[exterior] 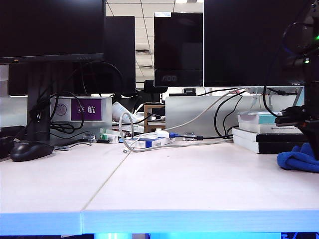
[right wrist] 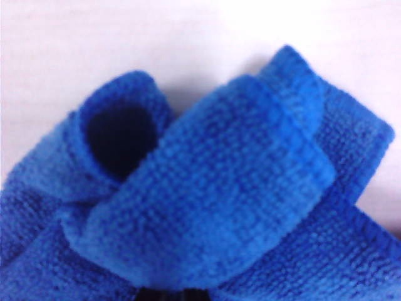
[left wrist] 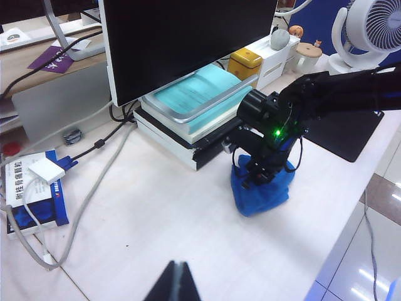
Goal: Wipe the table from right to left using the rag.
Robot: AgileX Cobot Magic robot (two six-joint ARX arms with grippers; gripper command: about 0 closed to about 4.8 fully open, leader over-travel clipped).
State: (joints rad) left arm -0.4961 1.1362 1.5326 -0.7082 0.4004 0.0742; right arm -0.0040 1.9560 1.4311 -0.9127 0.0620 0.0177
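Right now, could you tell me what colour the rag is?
Bright blue; the rag shows best in the right wrist view.

— What do I have behind the desk from here?
— I see big dark monitors [exterior: 50, 27] across the back, with a ceiling of pale tiles [exterior: 144, 35] beyond.
— Anything off to the side?
— I see a white desk fan [left wrist: 369, 31] and glossy light floor [left wrist: 376, 251] reflecting lamps.

Rag [right wrist: 207, 207]: soft blue terry cloth, looped nap, matt, rumpled. Bench [exterior: 189, 184]: pale wood-grain laminate, smooth, faint sheen. Right end effector [left wrist: 260, 179]: black, matt, shut on rag. Left end effector [left wrist: 174, 282]: dark, matt.
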